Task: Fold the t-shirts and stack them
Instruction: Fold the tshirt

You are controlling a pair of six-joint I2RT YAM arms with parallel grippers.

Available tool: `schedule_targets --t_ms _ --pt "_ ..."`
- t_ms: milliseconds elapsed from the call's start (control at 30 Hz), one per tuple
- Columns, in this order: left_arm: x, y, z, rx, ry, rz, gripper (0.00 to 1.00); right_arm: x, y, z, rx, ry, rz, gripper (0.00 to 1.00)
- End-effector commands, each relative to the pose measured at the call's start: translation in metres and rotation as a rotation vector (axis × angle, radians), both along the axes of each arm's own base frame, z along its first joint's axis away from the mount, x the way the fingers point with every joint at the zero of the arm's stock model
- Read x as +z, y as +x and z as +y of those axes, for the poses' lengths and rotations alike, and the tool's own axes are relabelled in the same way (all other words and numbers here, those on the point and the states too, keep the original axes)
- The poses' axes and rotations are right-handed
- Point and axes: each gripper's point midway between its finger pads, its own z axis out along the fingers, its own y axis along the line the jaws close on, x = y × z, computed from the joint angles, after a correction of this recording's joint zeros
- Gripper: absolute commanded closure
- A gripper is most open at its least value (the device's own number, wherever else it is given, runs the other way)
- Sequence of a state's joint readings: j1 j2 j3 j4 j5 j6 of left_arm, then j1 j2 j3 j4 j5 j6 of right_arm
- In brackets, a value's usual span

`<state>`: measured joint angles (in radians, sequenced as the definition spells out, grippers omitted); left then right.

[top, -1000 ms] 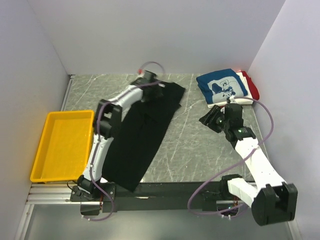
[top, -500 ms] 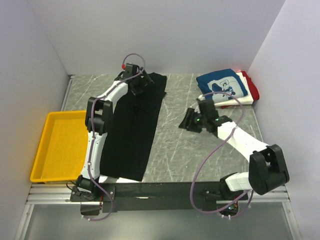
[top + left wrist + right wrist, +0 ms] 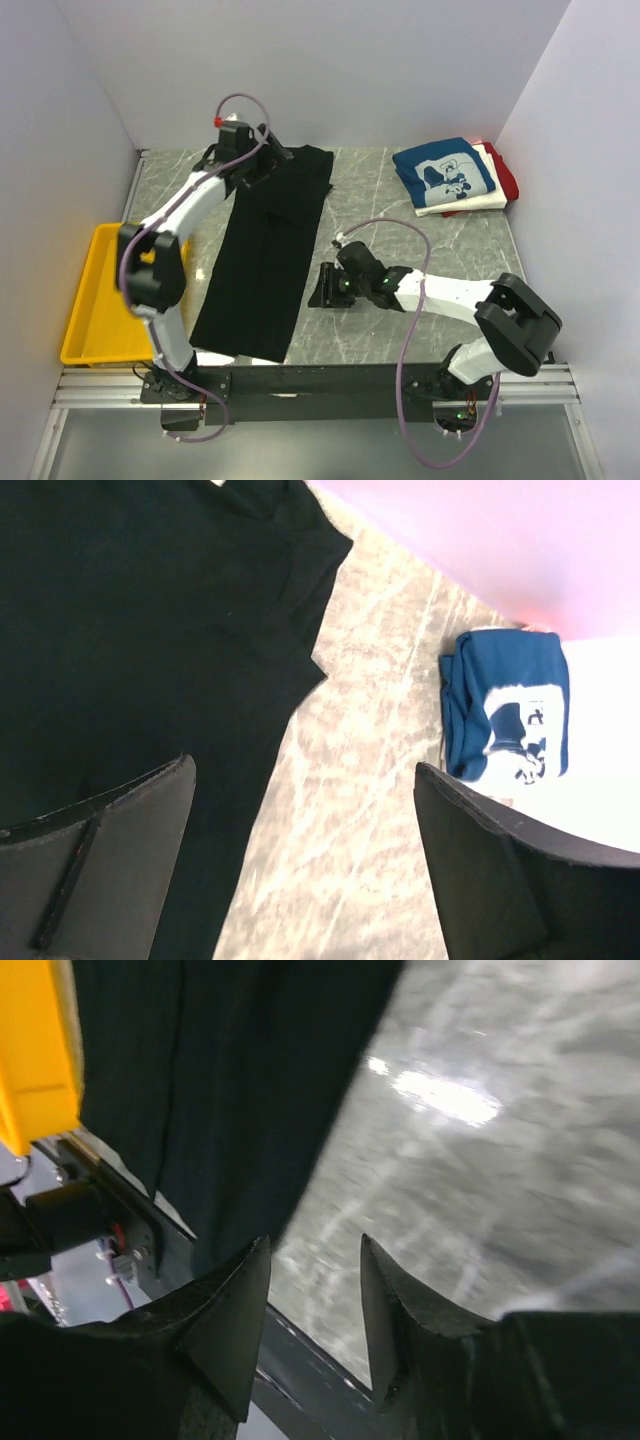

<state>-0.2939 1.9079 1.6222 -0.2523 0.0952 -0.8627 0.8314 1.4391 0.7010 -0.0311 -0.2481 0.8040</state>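
Note:
A large black t-shirt (image 3: 265, 260) lies folded into a long strip on the left half of the table. It also shows in the left wrist view (image 3: 130, 630) and the right wrist view (image 3: 230, 1080). My left gripper (image 3: 267, 167) hovers at the strip's far end, wide open and empty (image 3: 303, 770). My right gripper (image 3: 317, 291) sits low beside the strip's right edge, open and empty (image 3: 312, 1250). A folded blue t-shirt with white print (image 3: 444, 172) tops a stack at the back right, over a white t-shirt (image 3: 470, 203) and a red t-shirt (image 3: 506, 172). The blue one also shows in the left wrist view (image 3: 505, 705).
A yellow plastic tray (image 3: 95, 300) stands at the left edge, partly behind my left arm; it also shows in the right wrist view (image 3: 35, 1050). White walls close in the table on three sides. The near end of the black strip reaches the table's front rail (image 3: 330, 378).
My left gripper has swung left along the back, and the black t-shirt now lies straighter. My right gripper has moved from near the stack down and left to the strip's right edge.

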Motion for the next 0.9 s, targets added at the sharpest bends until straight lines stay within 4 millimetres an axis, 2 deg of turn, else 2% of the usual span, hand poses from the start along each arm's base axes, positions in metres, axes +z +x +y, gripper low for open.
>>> schedule_targets --t_ms 0,33,67,100,133,167,200,233,267,300,367,400,433,467,567,633,733,800,833,867 --pt "0.008 -0.037 0.023 0.088 0.021 0.008 0.05 0.023 0.023 0.027 -0.062 0.112 -0.085 0.53" --pt "0.004 -0.047 0.03 0.12 0.033 0.021 0.05 0.027 0.026 0.032 -0.059 0.119 -0.093 0.55" --pt "0.018 -0.058 0.04 0.159 0.033 -0.009 0.08 0.031 0.03 0.045 -0.036 0.129 -0.09 0.56" --pt "-0.003 -0.075 0.048 0.181 0.06 0.042 0.09 0.032 0.033 0.051 -0.024 0.128 -0.095 0.57" --pt "-0.007 -0.085 0.057 0.214 0.074 0.057 0.1 0.025 0.036 0.058 -0.022 0.113 -0.085 0.58" --pt "0.003 -0.096 0.066 0.247 0.076 0.033 0.11 0.033 0.042 0.068 -0.018 0.13 -0.101 0.58" --pt "-0.015 -0.112 0.076 0.271 0.108 0.075 0.11 0.032 0.044 0.075 -0.015 0.129 -0.099 0.58" --pt "-0.016 -0.12 0.082 0.302 0.108 0.082 0.11 0.025 0.05 0.084 -0.011 0.116 -0.087 0.59" --pt "-0.006 -0.13 0.089 0.32 0.104 0.053 0.12 0.021 0.053 0.089 -0.009 0.111 -0.076 0.59" --pt "-0.019 -0.141 0.093 0.319 0.124 0.077 0.12 0.017 0.053 0.093 -0.002 0.11 -0.058 0.59" --pt "-0.012 -0.156 0.102 0.344 0.121 0.06 0.12 0.003 0.058 0.103 -0.001 0.096 -0.038 0.59" --pt "-0.022 -0.165 0.105 0.345 0.136 0.081 0.12 -0.002 0.059 0.104 0.0 0.086 -0.03 0.59" --pt "-0.023 -0.17 0.108 0.353 0.14 0.084 0.12 -0.014 0.061 0.105 -0.007 0.053 -0.014 0.59" --pt "-0.019 -0.176 0.11 0.358 0.133 0.073 0.12 -0.021 0.062 0.103 -0.01 0.029 -0.005 0.59" --pt "-0.024 -0.19 0.115 0.353 0.144 0.081 0.12 -0.046 0.061 0.091 -0.016 -0.059 0.026 0.59" --pt "-0.024 -0.194 0.114 0.343 0.143 0.079 0.12 -0.057 0.059 0.076 -0.032 -0.112 0.052 0.59" --pt "-0.023 -0.199 0.113 0.329 0.141 0.081 0.12 -0.066 0.057 0.053 -0.049 -0.161 0.064 0.59" --pt "-0.024 -0.203 0.111 0.32 0.137 0.083 0.12 -0.066 0.063 0.038 -0.069 -0.169 0.067 0.58" --pt "-0.025 -0.204 0.108 0.307 0.131 0.086 0.12 -0.073 0.06 0.027 -0.077 -0.189 0.082 0.58" --pt "-0.027 -0.206 0.106 0.298 0.13 0.086 0.12 -0.074 0.069 0.013 -0.103 -0.194 0.082 0.58"
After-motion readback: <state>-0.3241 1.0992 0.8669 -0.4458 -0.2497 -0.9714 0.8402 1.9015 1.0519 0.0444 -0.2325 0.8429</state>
